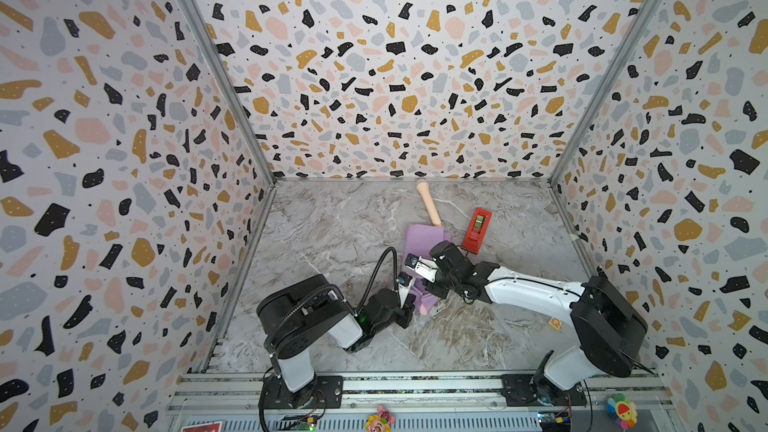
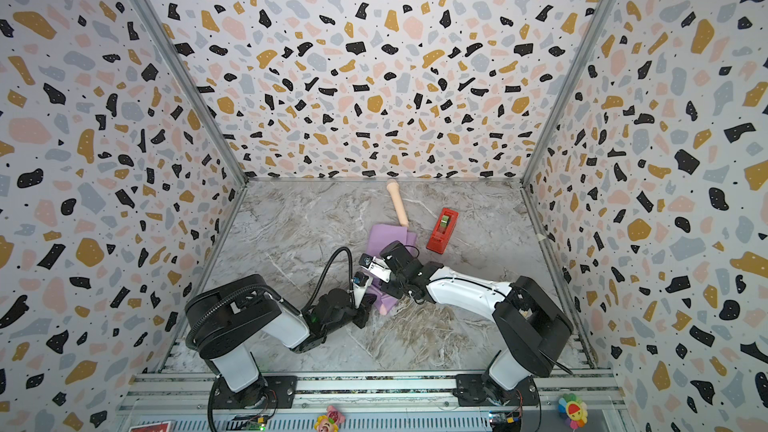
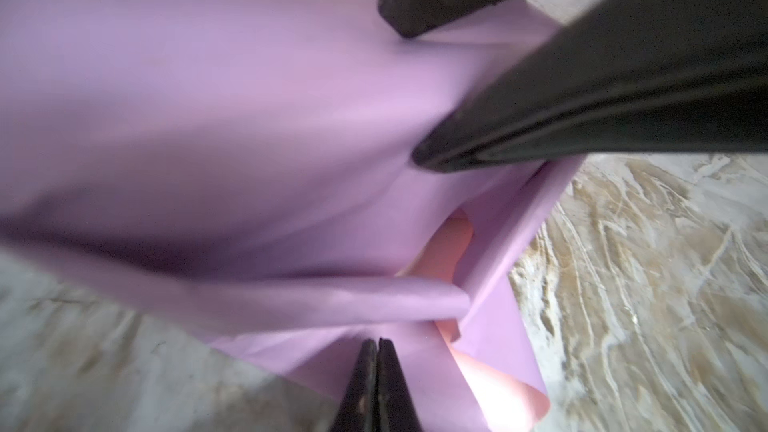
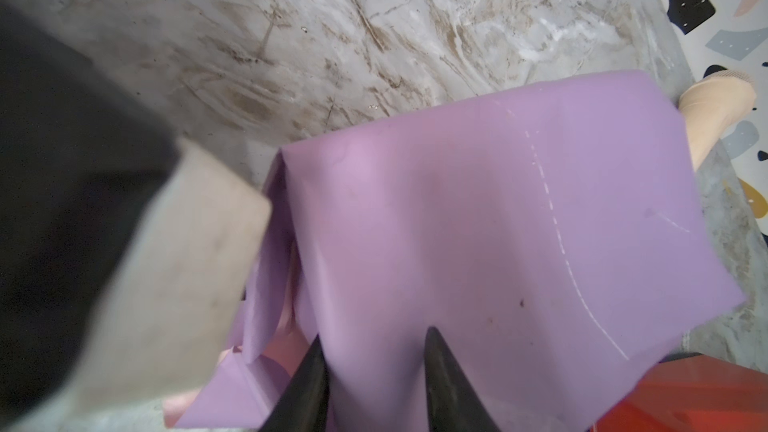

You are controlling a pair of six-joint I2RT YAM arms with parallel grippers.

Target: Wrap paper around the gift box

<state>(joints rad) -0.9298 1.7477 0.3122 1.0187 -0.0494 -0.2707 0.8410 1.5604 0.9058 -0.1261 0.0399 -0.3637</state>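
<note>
The paper [image 1: 420, 239] [image 2: 388, 238] lies lilac side up on the marble table, draped over a raised shape, and its pale pink underside shows at the near end [image 3: 451, 243]. The gift box is hidden. My left gripper [image 3: 377, 342] is shut, and the paper's near edge puckers into its tips. My right gripper [image 4: 376, 342] comes down from above, its two fingers pressed against either side of a paper-covered bulge. In the left wrist view, the right gripper's black fingers [image 3: 561, 118] press into the lilac sheet.
A beige toy microphone [image 1: 429, 205] lies behind the paper, with its head at the back wall. A red tape dispenser [image 1: 476, 229] stands just right of the paper, close to the right wrist. Patterned walls enclose the table on three sides.
</note>
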